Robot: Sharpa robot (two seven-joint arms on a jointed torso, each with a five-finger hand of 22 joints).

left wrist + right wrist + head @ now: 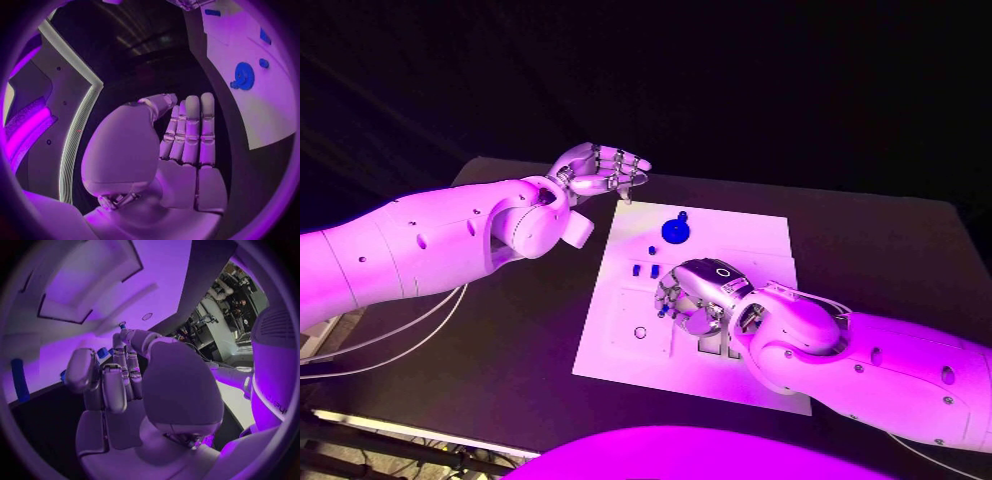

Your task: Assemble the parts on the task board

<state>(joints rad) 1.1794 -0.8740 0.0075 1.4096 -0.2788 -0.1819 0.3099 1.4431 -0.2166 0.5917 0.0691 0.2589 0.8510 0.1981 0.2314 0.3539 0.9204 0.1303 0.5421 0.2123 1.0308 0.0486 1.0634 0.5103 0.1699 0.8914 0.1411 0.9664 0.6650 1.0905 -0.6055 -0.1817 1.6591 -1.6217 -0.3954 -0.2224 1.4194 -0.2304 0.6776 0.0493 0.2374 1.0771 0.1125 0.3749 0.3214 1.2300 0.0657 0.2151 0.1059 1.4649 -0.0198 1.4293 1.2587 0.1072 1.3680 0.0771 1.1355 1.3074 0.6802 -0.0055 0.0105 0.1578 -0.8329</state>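
Observation:
The white task board (625, 350) lies in the middle of the black table. A round blue part (676, 231) sits near its far edge, with a small blue piece (652, 250) and two short blue pieces (643, 270) just nearer. My right hand (701, 296) hangs over the board's middle with its fingers curled down beside those pieces. In the right wrist view small blue bits (102, 352) peek past its fingertips (122, 335), and I cannot make out a grip. My left hand (600, 170) hovers off the board's far left corner. Its fingers (190, 130) are straight and hold nothing; the round blue part (242, 76) lies off to its side.
A small round hole (640, 332) and dark slots (718, 347) mark the board's near half. The two short blue pieces lie on the board off to the side of my right hand. Bare black table (877, 250) surrounds the board. Cables (387, 340) hang under my left arm.

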